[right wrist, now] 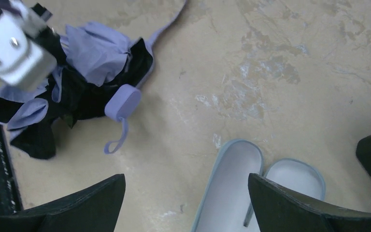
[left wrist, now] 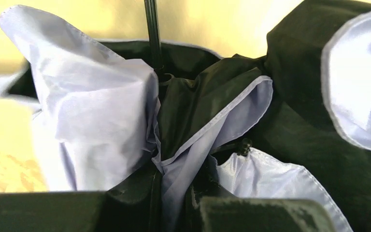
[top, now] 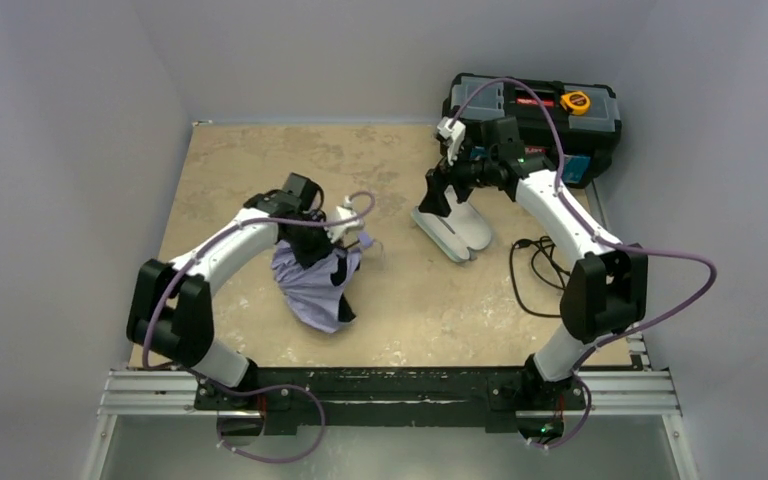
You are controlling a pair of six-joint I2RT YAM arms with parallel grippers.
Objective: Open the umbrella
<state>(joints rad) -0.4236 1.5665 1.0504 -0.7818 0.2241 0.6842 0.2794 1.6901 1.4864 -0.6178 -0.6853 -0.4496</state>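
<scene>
- Umbrella (top: 315, 280) lies crumpled, left on the desk (top: 410, 310); its canopy is pinched in the left claw (left wrist: 174, 210).
- Right claw (right wrist: 186, 203) is held released above the open glasses case.
- Handle (right wrist: 122, 102) should be gripped next and drawn straight along the shaft (left wrist: 150, 34).

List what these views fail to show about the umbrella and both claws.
Left claw: left wrist view, fingers cut by the bottom edge; canopy folds hide any grip.
Umbrella shaft: same view, top edge cuts it; folds bury its base.
Right claw: right wrist view, finger bases cut by the bottom edge.
</scene>
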